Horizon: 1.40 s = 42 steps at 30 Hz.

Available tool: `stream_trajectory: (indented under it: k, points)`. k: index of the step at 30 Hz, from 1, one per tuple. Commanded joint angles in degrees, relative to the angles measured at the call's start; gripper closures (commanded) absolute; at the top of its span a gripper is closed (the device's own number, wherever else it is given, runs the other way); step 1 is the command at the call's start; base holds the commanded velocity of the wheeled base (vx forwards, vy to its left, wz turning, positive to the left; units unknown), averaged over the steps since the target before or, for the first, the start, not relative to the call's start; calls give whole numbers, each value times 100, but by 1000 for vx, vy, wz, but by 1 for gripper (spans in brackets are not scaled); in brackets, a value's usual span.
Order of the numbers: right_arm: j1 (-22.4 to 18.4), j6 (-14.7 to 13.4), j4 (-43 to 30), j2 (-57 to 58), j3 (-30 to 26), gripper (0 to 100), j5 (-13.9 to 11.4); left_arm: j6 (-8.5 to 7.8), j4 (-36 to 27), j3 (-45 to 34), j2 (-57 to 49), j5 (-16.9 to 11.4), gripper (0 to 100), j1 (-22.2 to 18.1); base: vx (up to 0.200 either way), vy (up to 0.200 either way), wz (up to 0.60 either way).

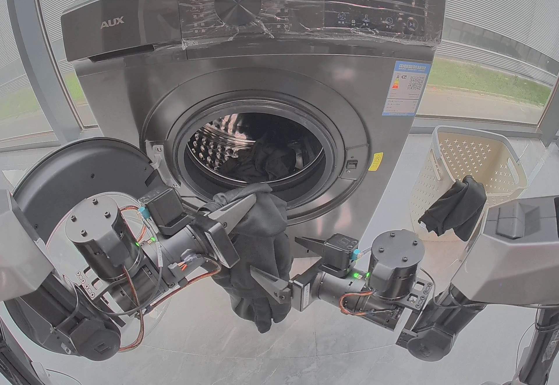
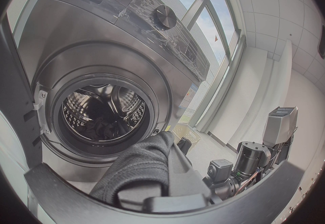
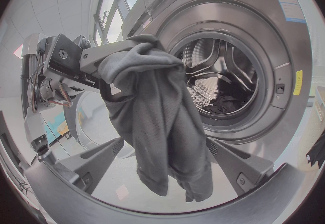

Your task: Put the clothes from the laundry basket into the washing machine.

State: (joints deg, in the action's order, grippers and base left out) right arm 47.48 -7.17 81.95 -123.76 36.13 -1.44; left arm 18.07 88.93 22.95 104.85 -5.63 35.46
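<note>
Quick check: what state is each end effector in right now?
Left end effector: shut on the dark grey garment.
Right end effector: open, straddling the garment's hanging lower part.

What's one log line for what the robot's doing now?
left gripper: shut on dark garment | right gripper: open around it | washing machine door: open | laundry basket: cloth on rim
</note>
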Motion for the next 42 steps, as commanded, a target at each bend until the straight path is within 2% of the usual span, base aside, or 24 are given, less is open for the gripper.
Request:
stream_trajectory:
  k: [1,5,12,24,29,34,42]
  points:
    - [138,-65,76,-272,236,0,-58,4,1,-2,0,1,100,-4,0,0,0]
    - [235,-197,102,-316,351,0,-58,-5,1,-2,0,9,100,-4,0,0,0]
    - [244,-224,138,-359,342,0,-58,-5,1,7,9,9,100,-4,0,0,0]
    - [279,-215,181,-351,342,0,-50,-5,1,60,9,168,100,-13,0,0,0]
    - [376,-215,208,-377,351,0,-208,-5,1,60,9,176,100,-13,0,0,0]
    - [560,-241,208,-368,377,0,-217,-5,1,60,18,176,100,-92,0,0,0]
    - [701,-461,322,-359,351,0,-225,-5,1,51,79,176,100,-110,0,0,0]
